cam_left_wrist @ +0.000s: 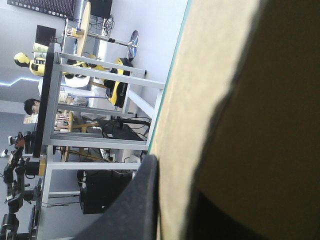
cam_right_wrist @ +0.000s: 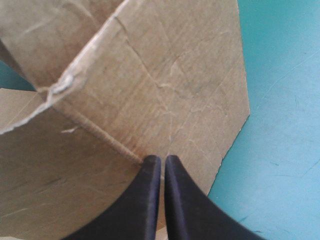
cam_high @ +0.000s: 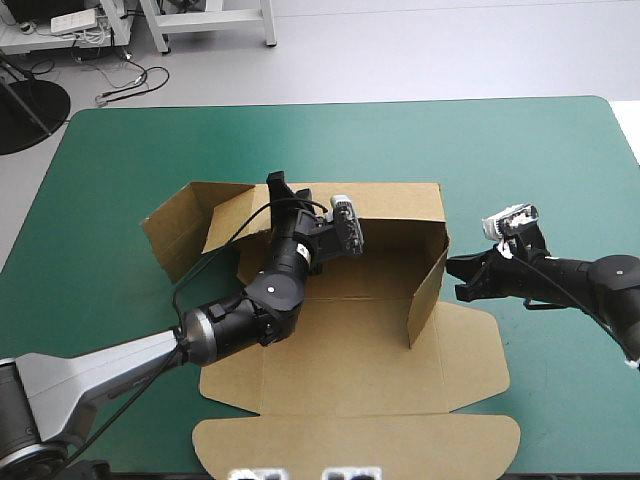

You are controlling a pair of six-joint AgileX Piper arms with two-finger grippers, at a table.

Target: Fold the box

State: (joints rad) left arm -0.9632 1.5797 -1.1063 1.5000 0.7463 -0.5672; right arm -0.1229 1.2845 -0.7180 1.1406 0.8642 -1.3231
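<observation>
Pincer check: your left pincer [cam_high: 281, 190] is clamped over the top edge of the back wall [cam_high: 395, 200]. The left wrist view shows one black finger on the outer face and the board running in beside it. Your right pincer [cam_right_wrist: 159, 159] has its fingers pressed together to a point with nothing between them. Its tips touch the board at a crease by the right wall [cam_high: 428, 290], from outside.

Out from there, the box [cam_high: 340, 350] sits mid-tabletop [cam_high: 560, 160], its floor flat on the teal-green cover. The back and right walls are up, while the left flap [cam_high: 180, 228] is only half raised and leans outward. The rounded side flap [cam_high: 470, 365] and the long lid [cam_high: 360, 440] lie flat toward the near edge.

I'd call this the wall-raising step, roughly midway: two walls are up and nothing is tucked on the left. Next you'll want the back wall steadied while the right wall is nudged square into its corner. Go gently, because that board looks ready to buckle at the creases.

Arm pose: your left arm reaches in low from the near left corner, across the box floor, with the wrist cocked up to the rim. Your right arm comes in from the right edge, forearm low and almost level, pointing at the wall.
</observation>
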